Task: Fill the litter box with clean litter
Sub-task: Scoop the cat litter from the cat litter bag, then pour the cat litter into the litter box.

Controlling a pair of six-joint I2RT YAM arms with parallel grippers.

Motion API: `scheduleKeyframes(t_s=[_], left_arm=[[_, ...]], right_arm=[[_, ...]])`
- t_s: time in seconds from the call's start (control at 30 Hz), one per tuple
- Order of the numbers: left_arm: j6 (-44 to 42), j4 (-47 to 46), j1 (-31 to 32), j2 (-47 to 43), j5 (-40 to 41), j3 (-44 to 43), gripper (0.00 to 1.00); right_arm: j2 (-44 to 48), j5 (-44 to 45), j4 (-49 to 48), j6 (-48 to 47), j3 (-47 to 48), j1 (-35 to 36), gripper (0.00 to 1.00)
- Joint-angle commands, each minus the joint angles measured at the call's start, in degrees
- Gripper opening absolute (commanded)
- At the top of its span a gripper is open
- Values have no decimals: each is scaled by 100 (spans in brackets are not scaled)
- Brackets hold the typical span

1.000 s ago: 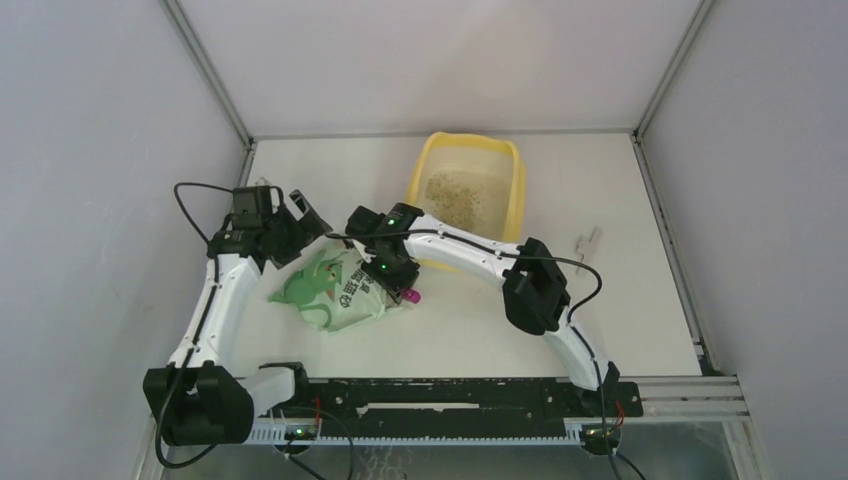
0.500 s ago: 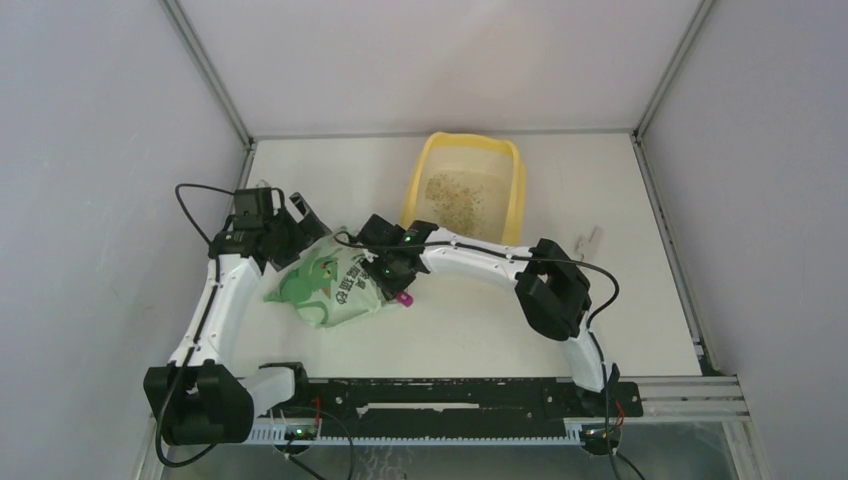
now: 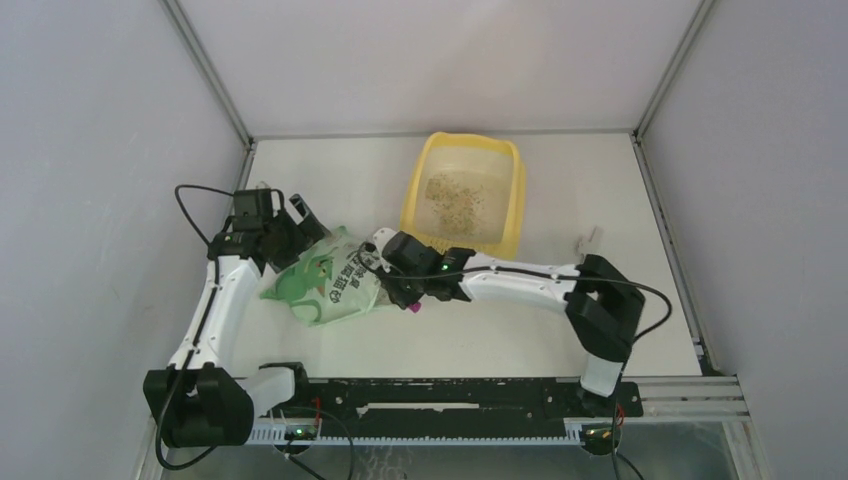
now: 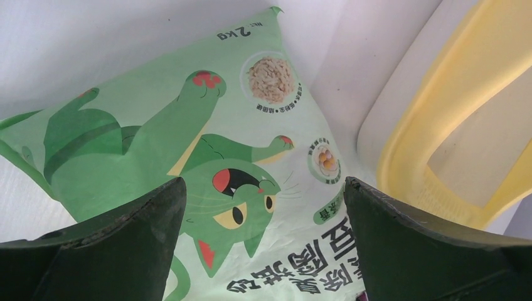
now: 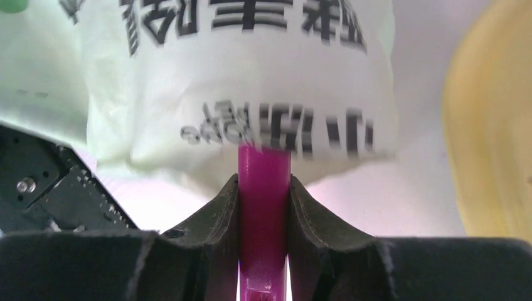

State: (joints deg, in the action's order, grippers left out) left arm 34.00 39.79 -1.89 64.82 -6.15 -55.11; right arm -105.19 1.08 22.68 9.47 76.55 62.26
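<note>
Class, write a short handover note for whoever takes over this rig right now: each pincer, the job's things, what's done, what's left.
Left pincer: open, above the green bag, holding nothing.
Right pincer: shut on the magenta scoop by its handle; the scoop's head is hidden at the bag's edge.
Litter box: on the table, beyond the bag.
Done: a thin, patchy layer of litter lies in the box.
Left: probably more scoops from bag to box.
</note>
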Motion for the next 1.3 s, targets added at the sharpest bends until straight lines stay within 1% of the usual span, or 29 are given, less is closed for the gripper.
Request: scheduleKeyframes(t_s=[0.0, 0.2, 0.47, 0.63, 0.83, 0.97, 1.1, 1.17, 1.27], left_arm=[[-119, -23, -9, -231, 27, -58, 100], [-97, 29, -13, -322, -12, -135, 100], [-91, 138, -13, -459, -26, -295, 100], [-86, 169, -13, -479, -38, -353, 100], [-86, 176, -13, -506, -49, -342, 100], [-86, 173, -17, -516, -59, -345, 100], [-86, 170, -13, -524, -70, -352, 100], [-86, 166, -13, -523, -83, -347, 100], [-86, 133, -13, -523, -110, -342, 100]], right_arm=[[1118, 255, -780, 19, -594, 103, 0], [2047, 398, -628, 37, -1517, 307, 0], [3137, 536, -971, 230, -2688, 439, 0], [3459, 632, -900, 240, -2955, 473, 0], [4285, 814, -535, 249, -3020, 450, 0], [4723, 514, 150, 257, -2791, -4, 0], [4997, 238, 864, 227, -2514, -747, 0], [5018, 79, 1186, 203, -2317, -1177, 0], [4812, -204, 1793, 102, -1824, -1882, 0]])
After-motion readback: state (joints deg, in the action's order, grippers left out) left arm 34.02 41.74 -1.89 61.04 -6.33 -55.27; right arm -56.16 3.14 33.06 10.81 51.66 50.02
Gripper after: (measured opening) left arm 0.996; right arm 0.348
